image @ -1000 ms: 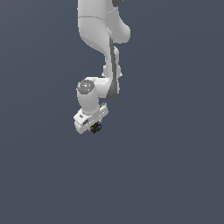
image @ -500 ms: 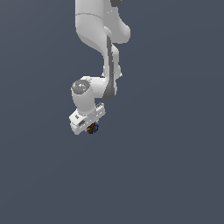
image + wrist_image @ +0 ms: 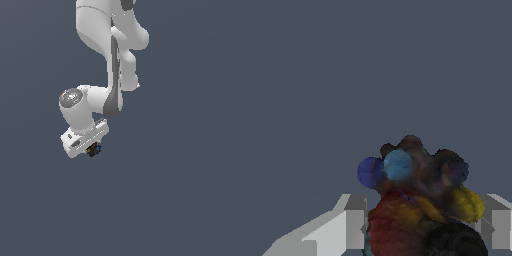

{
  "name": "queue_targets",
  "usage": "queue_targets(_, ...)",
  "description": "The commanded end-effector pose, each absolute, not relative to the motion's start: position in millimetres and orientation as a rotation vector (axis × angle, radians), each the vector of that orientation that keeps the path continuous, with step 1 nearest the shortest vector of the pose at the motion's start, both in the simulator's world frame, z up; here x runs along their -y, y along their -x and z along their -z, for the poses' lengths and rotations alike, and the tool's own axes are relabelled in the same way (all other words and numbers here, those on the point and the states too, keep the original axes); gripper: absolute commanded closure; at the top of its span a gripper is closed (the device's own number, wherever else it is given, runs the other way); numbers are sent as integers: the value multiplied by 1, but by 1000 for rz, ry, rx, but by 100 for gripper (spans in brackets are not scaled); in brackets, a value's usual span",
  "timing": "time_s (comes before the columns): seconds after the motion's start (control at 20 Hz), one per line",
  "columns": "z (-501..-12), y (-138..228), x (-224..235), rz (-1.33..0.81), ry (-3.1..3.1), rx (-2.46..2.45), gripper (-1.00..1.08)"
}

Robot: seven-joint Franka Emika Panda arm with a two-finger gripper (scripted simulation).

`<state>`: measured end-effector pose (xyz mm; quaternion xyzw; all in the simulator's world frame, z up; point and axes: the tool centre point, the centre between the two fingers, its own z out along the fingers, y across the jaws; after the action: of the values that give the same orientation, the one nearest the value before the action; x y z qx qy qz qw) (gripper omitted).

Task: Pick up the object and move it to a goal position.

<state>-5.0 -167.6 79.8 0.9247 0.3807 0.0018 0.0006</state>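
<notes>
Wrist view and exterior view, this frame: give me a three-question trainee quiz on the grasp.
1. True or false: the object sits between the end effector fingers.
2. In the wrist view, which colours show on the object? A) blue, red, yellow B) green, white, pink
3. In the exterior view, the object shows just beneath the white ____.

Key: 1 true; 2 A; 3 end effector.
</notes>
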Motion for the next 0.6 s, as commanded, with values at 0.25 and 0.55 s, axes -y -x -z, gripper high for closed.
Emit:
queue_targets(0.25, -105, -23, 203, -3, -2905, -1196, 108)
queue_targets(0.55, -115, -35, 217, -1, -2905, -1195, 108)
